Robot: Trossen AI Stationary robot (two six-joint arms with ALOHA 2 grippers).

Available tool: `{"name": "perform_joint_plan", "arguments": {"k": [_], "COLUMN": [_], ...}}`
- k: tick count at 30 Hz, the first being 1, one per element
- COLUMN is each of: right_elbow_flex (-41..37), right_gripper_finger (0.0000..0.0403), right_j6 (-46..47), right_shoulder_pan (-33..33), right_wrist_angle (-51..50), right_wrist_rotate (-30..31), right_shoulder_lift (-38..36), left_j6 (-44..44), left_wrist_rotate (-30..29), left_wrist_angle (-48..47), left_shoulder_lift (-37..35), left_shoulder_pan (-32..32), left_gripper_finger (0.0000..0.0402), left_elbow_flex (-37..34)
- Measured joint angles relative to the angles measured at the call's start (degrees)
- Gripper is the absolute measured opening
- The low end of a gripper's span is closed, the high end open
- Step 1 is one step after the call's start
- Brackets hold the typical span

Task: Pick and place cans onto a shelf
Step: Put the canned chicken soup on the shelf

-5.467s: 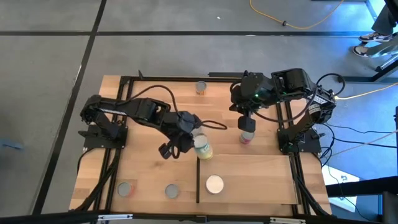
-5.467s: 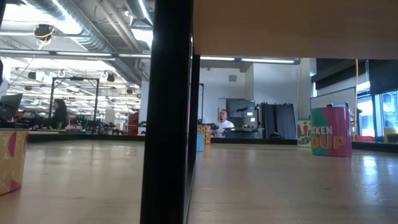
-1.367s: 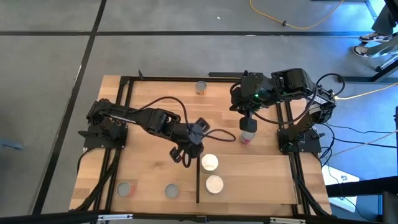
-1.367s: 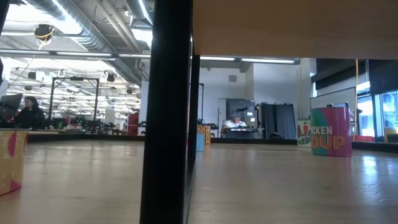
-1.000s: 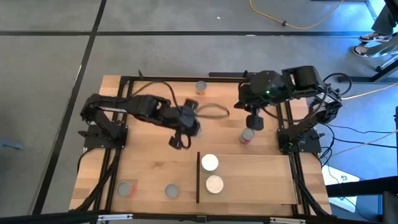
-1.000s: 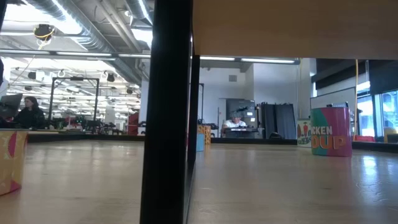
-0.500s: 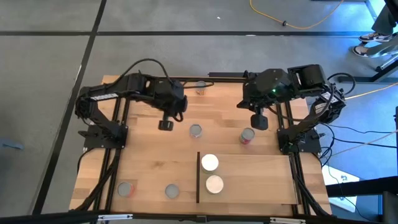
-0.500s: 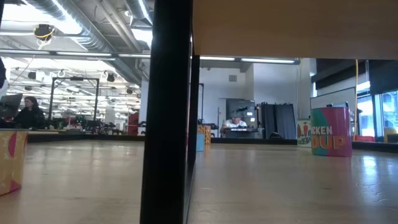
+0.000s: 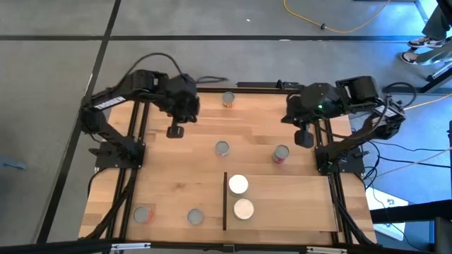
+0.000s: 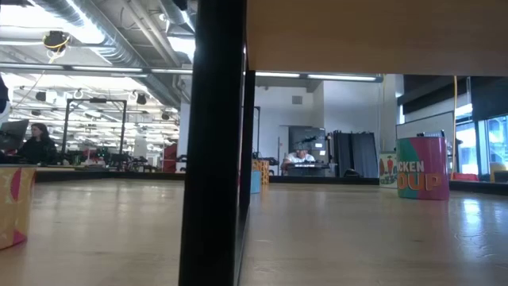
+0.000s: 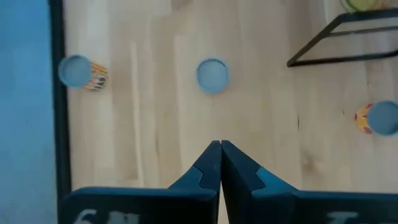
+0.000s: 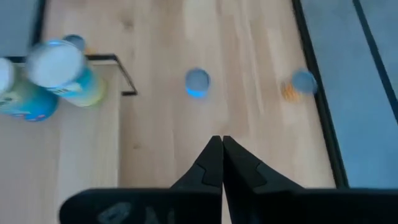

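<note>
My left gripper (image 9: 174, 131) is shut and empty over the table's far left part; its wrist view (image 11: 220, 149) shows the fingertips together. My right gripper (image 9: 305, 137) is shut and empty by the right frame, fingertips together in its wrist view (image 12: 217, 146). Two white-topped cans (image 9: 238, 185) (image 9: 244, 209) stand upright on the shelf (image 9: 289, 204), next to its dark strip (image 9: 224, 201). A grey-topped can (image 9: 222, 148) stands mid-table. A red-labelled can (image 9: 280, 153) stands left of my right gripper. An orange-labelled can (image 9: 227, 99) stands at the far edge.
Two more grey-topped cans (image 9: 143, 214) (image 9: 195, 216) stand near the table's front left. Black frame rails (image 9: 134, 176) run along both sides of the tabletop. In the low view a dark post (image 10: 214, 143) and the shelf's underside (image 10: 357, 36) block much of the sight.
My left gripper has drawn back from mid-table toward the far left corner, uncovering the grey-topped can in the middle. My right gripper has gone toward the table's right edge, away from the red-labelled can. One white-topped can has been set down on the shelf; the other cans have stayed where they were.
</note>
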Motion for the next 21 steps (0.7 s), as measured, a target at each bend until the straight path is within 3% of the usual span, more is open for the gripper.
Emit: {"name": "perform_joint_plan", "arguments": {"k": [11, 21], "right_elbow_flex": [-24.0, -36.2], "right_gripper_finger": [0.0004, 0.0053], "right_j6": [24.3, 29.8], "right_shoulder_pan": [-0.5, -3.8], "right_wrist_angle": [0.0, 0.7], "right_wrist_rotate": [1.3, -1.0], "right_shoulder_lift": [-10.7, -10.3], "left_j6": [-0.1, 2.1], "left_wrist_rotate": [-0.1, -0.1], "left_wrist_angle": [0.3, 0.4], "left_shoulder_lift": [-6.1, -6.2], "left_shoulder_pan": [5.9, 10.4], "left_gripper_finger": [0.0000, 0.0000], "left_elbow_flex": [0.0, 0.0]}}
